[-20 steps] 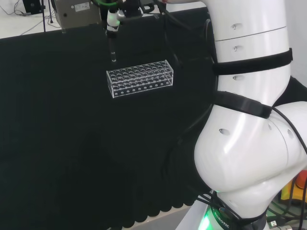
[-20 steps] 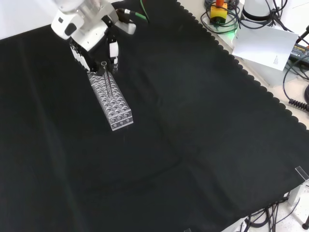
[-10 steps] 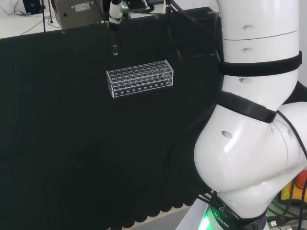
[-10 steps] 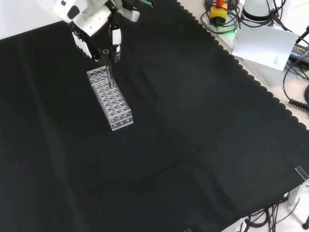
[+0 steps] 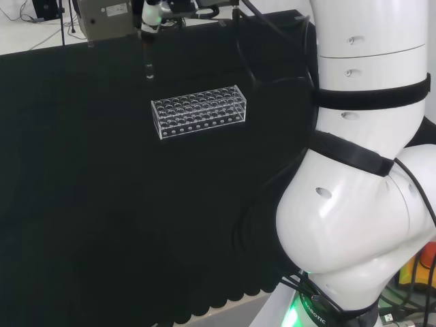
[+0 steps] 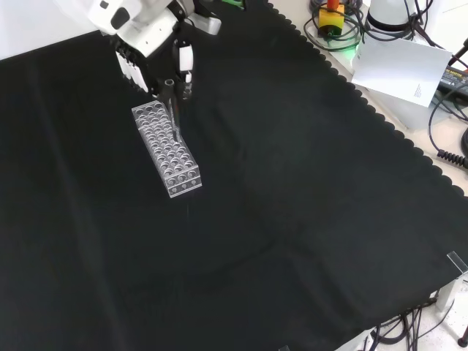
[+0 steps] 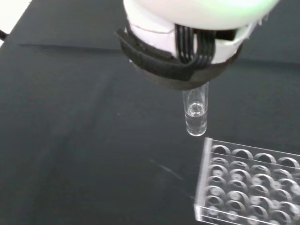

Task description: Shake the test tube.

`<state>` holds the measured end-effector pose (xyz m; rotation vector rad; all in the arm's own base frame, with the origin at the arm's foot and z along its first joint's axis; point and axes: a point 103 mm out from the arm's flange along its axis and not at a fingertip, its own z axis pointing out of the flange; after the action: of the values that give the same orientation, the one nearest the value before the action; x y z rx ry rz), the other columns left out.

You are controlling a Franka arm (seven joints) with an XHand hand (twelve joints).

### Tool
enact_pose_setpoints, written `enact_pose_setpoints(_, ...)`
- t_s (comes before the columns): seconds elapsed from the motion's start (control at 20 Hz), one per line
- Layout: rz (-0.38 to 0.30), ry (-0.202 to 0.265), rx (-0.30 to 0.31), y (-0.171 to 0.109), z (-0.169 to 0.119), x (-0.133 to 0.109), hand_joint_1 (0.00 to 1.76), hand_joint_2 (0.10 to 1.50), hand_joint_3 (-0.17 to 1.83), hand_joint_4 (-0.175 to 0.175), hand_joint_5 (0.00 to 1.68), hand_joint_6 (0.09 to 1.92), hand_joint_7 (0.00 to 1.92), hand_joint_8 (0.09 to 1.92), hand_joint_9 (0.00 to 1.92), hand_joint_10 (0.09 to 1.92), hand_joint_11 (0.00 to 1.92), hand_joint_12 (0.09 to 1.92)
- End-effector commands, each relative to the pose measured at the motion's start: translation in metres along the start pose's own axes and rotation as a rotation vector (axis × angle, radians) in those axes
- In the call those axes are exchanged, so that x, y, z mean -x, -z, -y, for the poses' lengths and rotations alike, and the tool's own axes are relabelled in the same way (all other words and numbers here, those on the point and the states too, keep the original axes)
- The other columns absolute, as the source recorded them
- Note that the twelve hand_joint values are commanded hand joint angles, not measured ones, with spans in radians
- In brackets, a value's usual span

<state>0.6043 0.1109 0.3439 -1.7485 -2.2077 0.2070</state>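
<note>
My hand (image 6: 143,35) hangs above the far end of the clear test tube rack (image 6: 167,151) in the front view, its fingers curled round the top of a clear test tube (image 6: 174,110). The tube hangs upright, lifted out of the rack. In the head view the hand (image 5: 154,8) is at the top edge, and the tube (image 5: 148,63) hangs to the upper left of the rack (image 5: 198,111), clear of it. In the wrist view the tube (image 7: 195,114) sticks out below the hand (image 7: 187,42), beside a corner of the rack (image 7: 248,187). Its rounded bottom is in the air above the cloth.
Black cloth covers the bench all round the rack. A grey box (image 5: 109,17) stands behind the cloth's far edge near the hand in the head view. Cables, a white sheet (image 6: 401,69) and a yellow and red device (image 6: 330,16) lie past the scalloped edge in the front view.
The hand first rose with the tube out of the rack, then shifted left in the head view, so the tube now hangs off the rack's end. The rack has not moved.
</note>
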Motion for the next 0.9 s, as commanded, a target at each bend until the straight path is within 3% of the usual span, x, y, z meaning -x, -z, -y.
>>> enact_pose_setpoints(0.05,-0.021,0.075,-0.004,-0.002,-0.007,-0.042,1.43,0.62,0.63,-0.175,1.33,0.52,1.4,0.68,1.4,0.24,1.2,0.93)
enact_pose_setpoints(0.3,-0.021,0.118,0.002,0.001,-0.006,-0.062,1.43,0.62,0.63,-0.175,1.33,0.52,1.4,0.68,1.4,0.24,1.2,0.93)
enact_pose_setpoints(0.45,-0.011,0.1,0.007,0.002,-0.002,-0.055,1.43,0.62,0.63,-0.175,1.33,0.52,1.4,0.68,1.4,0.23,1.2,0.93)
enact_pose_setpoints(0.65,0.01,0.02,0.001,0.003,0.006,-0.022,1.43,0.62,0.63,-0.175,1.33,0.52,1.4,0.68,1.4,0.23,1.2,0.92)
enact_pose_setpoints(0.9,0.065,-0.12,-0.023,-0.002,0.025,0.041,1.43,0.62,0.63,-0.175,1.33,0.52,1.4,0.67,1.41,0.23,1.21,0.92)
